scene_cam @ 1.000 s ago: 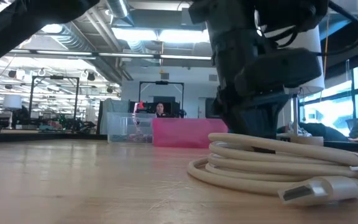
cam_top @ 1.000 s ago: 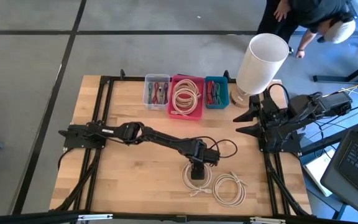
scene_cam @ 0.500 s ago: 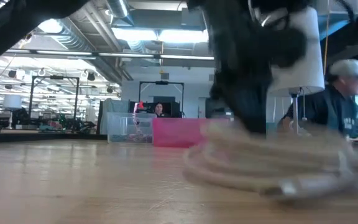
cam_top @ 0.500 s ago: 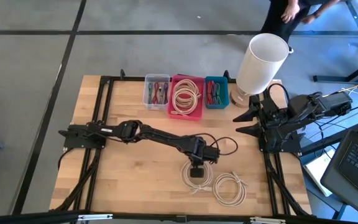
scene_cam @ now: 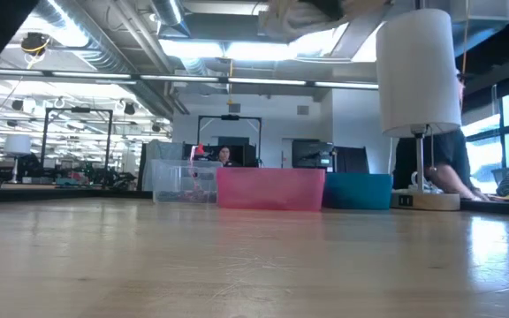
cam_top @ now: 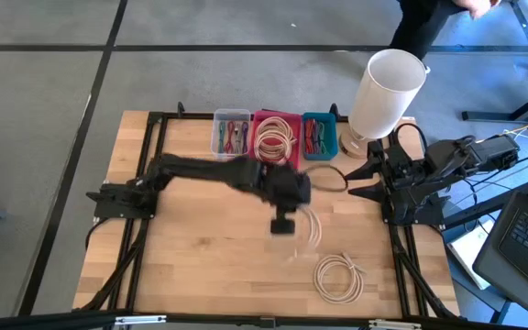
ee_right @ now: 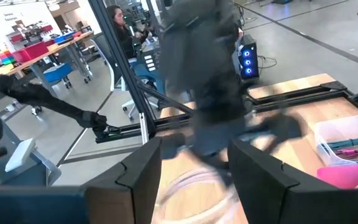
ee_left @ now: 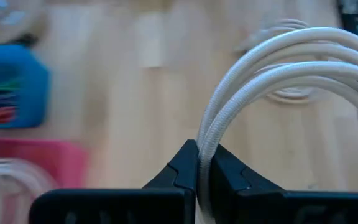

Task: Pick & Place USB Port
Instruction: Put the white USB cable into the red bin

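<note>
My left gripper (cam_top: 283, 223) is over the middle of the table and shut on a coiled cream USB cable (cam_top: 312, 229), lifted clear of the wood. In the left wrist view, the gripper (ee_left: 197, 163) has the coil (ee_left: 272, 59) arching away from it. In the low view the coil (scene_cam: 307, 13) is a blur at the top. A second cream coil (cam_top: 339, 278) lies flat on the table toward the near right. My right gripper (cam_top: 367, 181) waits open at the table's right edge; it also shows in the right wrist view (ee_right: 194, 177). My left gripper pinches several strands of the coil (ee_left: 205, 134) together between its two fingers. The rest of the coil loops out beyond the fingertips. The whole coil is lifted clear of the table.
Along the far edge stand a clear bin (cam_top: 232, 136), a pink bin (cam_top: 276, 142) holding another cream coil, and a blue bin (cam_top: 319, 136). A white lamp (cam_top: 388, 90) stands at the far right. A person (cam_top: 429, 23) is beyond the table's far right corner.
My left gripper has risen and gone toward the far edge and the bins, after closing on the coil. The coil, which lay on the table near the front, is now lifted clear. The second coil has stayed where it was.
</note>
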Controlling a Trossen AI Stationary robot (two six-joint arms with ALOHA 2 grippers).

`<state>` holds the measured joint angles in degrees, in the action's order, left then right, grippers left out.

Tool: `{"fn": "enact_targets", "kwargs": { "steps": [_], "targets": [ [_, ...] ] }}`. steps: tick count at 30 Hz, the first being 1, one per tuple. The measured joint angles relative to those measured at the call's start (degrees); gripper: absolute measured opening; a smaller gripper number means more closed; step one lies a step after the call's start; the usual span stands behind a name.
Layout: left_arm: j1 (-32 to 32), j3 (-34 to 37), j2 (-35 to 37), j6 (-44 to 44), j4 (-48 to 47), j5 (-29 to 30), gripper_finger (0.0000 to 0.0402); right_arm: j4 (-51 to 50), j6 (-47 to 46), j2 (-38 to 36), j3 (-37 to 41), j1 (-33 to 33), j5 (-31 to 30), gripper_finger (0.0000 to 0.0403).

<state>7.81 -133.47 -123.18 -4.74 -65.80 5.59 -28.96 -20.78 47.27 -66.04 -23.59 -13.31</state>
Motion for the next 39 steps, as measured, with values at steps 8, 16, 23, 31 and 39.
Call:
{"fn": "enact_targets", "kwargs": {
  "steps": [8,16,23,31,39],
  "targets": [
    [-14.48,0.02,3.75,9.37,-5.78,-1.05,0.001,0.43,0.12,1.1,0.0,0.0,-0.16,0.0186],
    [-31.47,0.11,1.76,16.71,-3.82,-10.37,0.001,1.52,-1.55,2.67,0.0,0.0,-3.32,0.0186],
    [-40.59,0.02,-4.59,19.87,-1.54,-14.89,0.001,2.04,-1.36,3.34,0.0,0.11,-11.16,0.0186],
    [-41.68,0.04,-12.7,23.54,-0.7,-14.32,0.001,1.27,-1.42,2.19,0.0,0.11,-12.13,0.0186],
    [-41.68,-0.02,-18.73,23.53,3.28,-12.61,0.001,-0.77,-1.34,-1.21,0.0,0.11,-12.62,0.0186]
  ]
}}
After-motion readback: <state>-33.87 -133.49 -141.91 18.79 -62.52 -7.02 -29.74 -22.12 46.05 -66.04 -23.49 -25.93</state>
